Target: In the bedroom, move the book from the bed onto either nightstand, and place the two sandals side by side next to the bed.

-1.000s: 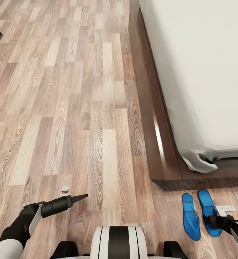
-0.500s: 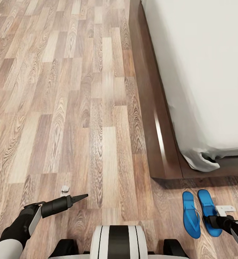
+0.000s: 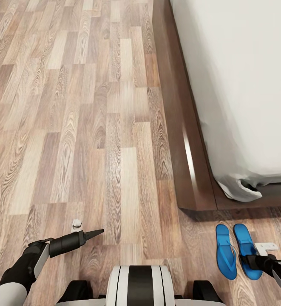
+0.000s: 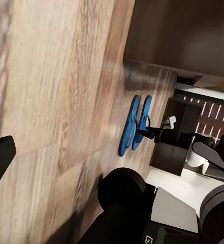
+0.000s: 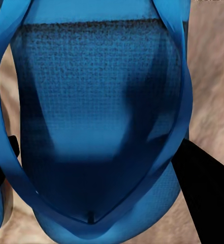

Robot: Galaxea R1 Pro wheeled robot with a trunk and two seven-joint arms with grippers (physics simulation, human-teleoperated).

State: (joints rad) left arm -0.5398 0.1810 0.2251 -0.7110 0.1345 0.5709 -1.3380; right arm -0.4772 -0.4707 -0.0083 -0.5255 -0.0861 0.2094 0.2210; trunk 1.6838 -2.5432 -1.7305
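Blue sandals, pair: side by side, only the left one lying on the plank floor, just beside the corner of the bed frame, toes away from it. My right gripper is hanging directly over the outer sandal; in the right wrist view its two dark fingers are standing spread to either side of the sole, outside the straps, gripping the sandal between them. My left gripper is hovering over bare floor, well apart from the pair, holding nothing; how far apart its fingers are I cannot tell. Change over the last second: the whole head view is sliding slightly, so the camera is moving, while the held sandal and arms are keeping their places. Judgement: sandal step is looking unfinished. Book: not located here; mattress in sight is bare.
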